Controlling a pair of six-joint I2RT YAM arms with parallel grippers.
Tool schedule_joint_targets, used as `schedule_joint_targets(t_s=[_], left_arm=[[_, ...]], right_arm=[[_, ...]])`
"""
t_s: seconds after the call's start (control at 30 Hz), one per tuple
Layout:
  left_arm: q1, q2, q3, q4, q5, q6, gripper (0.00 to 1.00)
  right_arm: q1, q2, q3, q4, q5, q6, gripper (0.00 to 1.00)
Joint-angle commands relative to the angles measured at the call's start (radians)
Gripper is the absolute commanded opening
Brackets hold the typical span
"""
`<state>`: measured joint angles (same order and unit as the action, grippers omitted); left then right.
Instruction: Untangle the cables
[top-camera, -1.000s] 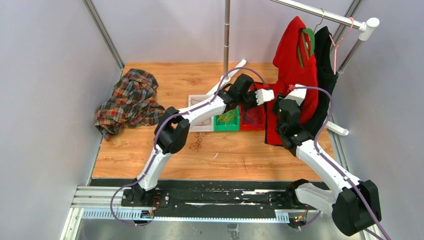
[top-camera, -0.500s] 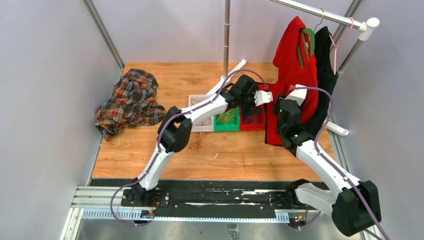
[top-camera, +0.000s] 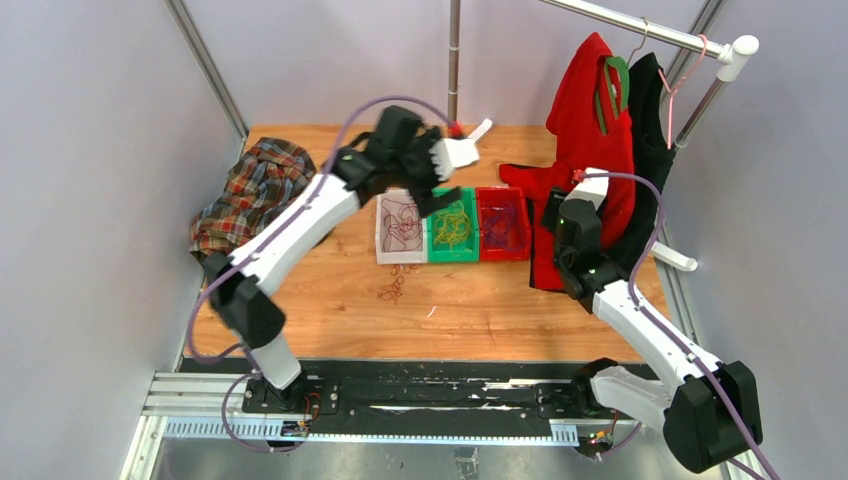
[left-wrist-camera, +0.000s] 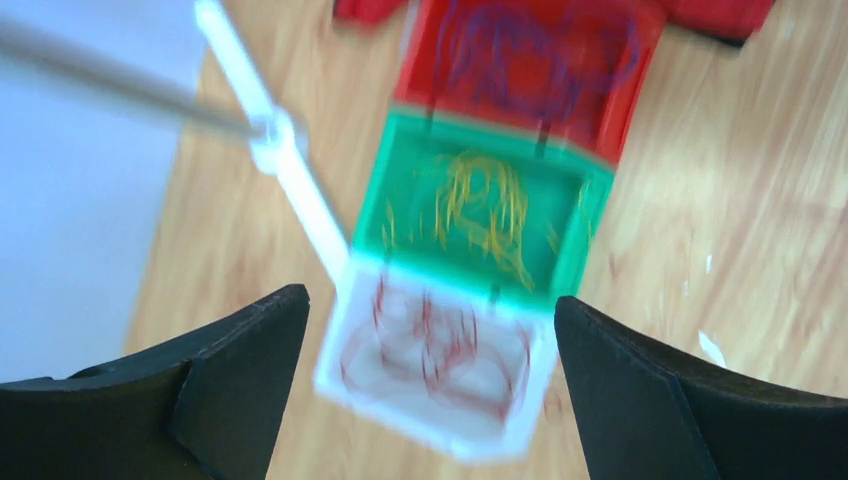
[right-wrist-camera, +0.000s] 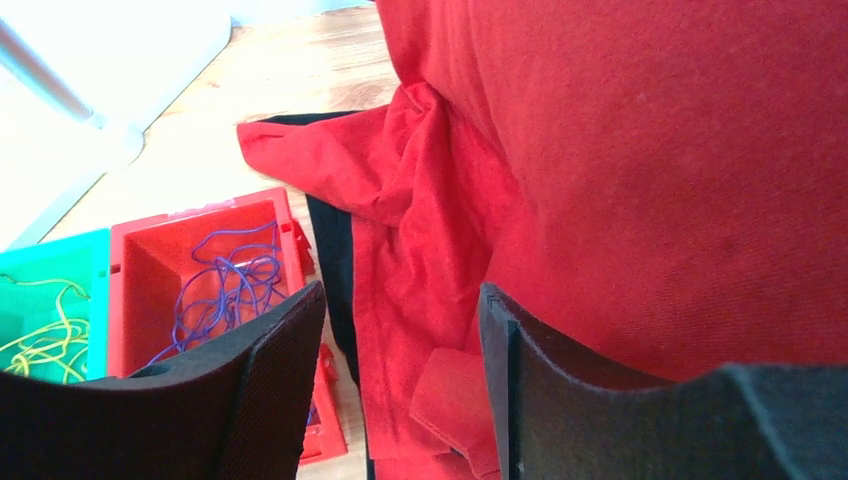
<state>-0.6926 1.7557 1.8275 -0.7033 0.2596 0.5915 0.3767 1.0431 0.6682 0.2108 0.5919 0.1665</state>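
Cables are lying sorted by colour in three small plastic trays, which are sitting side by side in a row at the middle of the wooden worktop (top-camera: 500, 320). The white tray (top-camera: 381, 250) on the left is holding the dark red cables (top-camera: 401, 222). The green tray (top-camera: 433, 250) in the middle is holding the yellow cables (top-camera: 455, 224). The red tray (top-camera: 483, 250) on the right is holding the purple cables (top-camera: 505, 226). One more small bunch of dark red wire (top-camera: 393, 288) is lying loose on the worktop, just in front of the white tray, towards the near edge.

The left fingers (left-wrist-camera: 240, 360) are hanging in the air above the far side of the white and green trays, spread wide apart and gripping nothing. That wrist view is coming through blurred.

The right fingers (right-wrist-camera: 270, 380) are hovering just right of the red tray, up against the red cloth garment (top-camera: 590, 140) hanging from the rail. They are standing parted, with nothing caught between them.

A black garment (top-camera: 652, 130) is hanging behind the red one. A crumpled plaid shirt (top-camera: 260, 200) is lying at the far left corner of the worktop.
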Motion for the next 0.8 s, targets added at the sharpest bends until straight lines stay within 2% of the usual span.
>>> schedule_joint_targets(t_s=[0.0, 0.1, 0.3, 0.47, 0.63, 0.77], left_arm=[[0.156, -0.186, -0.301, -0.102, 0.055, -0.083, 0.98], [0.234, -0.324, -0.542, -0.019, 0.083, -0.135, 0.99], [0.252, -0.419, -0.856, 0.093, 0.107, -0.138, 0.83], [0.252, -0.38, -0.934, 0.176, 0.13, -0.093, 0.79], [0.251, -0.285, -0.938, 0.261, 0.127, -0.107, 0.76], [0.252, -0.211, -0.916, 0.251, 0.163, -0.085, 0.73]], right_arm=[[-0.014, -0.01, 0.018, 0.0, -0.058, 0.004, 0.58], [-0.004, -0.004, 0.02, -0.008, -0.083, 0.03, 0.58], [0.045, 0.016, 0.001, -0.015, -0.094, 0.071, 0.56], [0.065, 0.001, -0.038, -0.005, -0.092, 0.083, 0.52], [0.077, -0.02, -0.072, 0.016, -0.11, 0.084, 0.48], [0.095, -0.027, -0.08, 0.017, -0.109, 0.083, 0.46]])
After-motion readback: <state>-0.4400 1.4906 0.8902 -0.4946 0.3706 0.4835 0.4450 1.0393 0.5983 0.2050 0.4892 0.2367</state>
